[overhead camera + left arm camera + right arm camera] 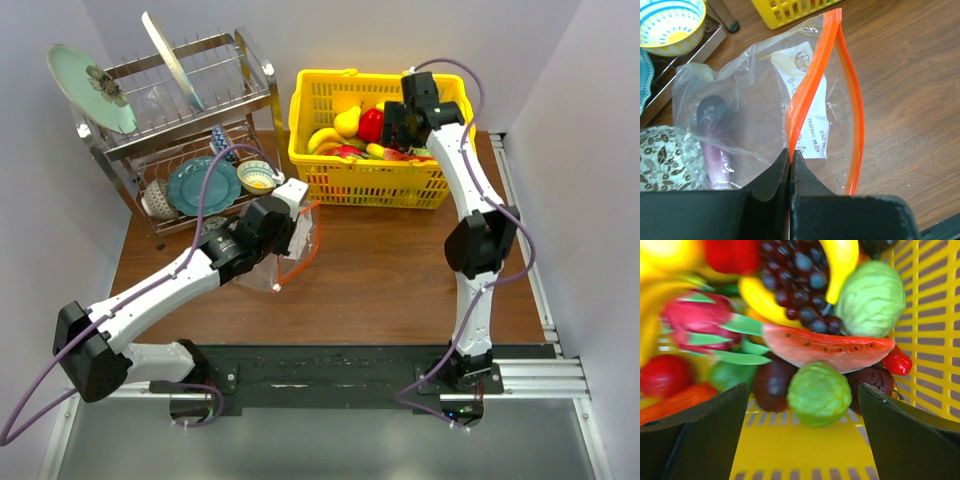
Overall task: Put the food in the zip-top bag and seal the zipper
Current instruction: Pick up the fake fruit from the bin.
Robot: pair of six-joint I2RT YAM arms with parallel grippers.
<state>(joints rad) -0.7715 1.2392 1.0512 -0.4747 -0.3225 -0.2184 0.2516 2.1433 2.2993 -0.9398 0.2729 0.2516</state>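
Fingers of left gripper [790, 161]: closed tight, pinching one zipper [813, 75] edge partway along the bag's mouth. The orange strip runs into the seam between the two black pads.
Fingers of right gripper [801, 390]: spread wide with nothing between them, hanging inside the basket just above the food.
Table [400, 270]: brown wood, with both arms reaching out over it.
Dish rack [120, 135]: metal, at the far left, holding plates and bowls.
Basket [370, 185]: yellow lattice, at the far centre, heaped with plastic fruit and vegetables.
Zip-top bag [760, 110]: clear and crinkled, held up by the left gripper near the rack's foot. Its mouth gapes, the two orange edges bowed apart.
Eggplant [715, 140]: dark purple, inside the bag, toward the left of the left wrist view.
Grape bunch [800, 280]: dark red, in the basket, high on the heap beside a banana [840, 260].
Round green piece [819, 394]: on the basket's floor, between the right fingertips, just under a watermelon slice [830, 347].
Red piece [897, 362]: small and glossy, near the basket's wall, at the slice's right tip.
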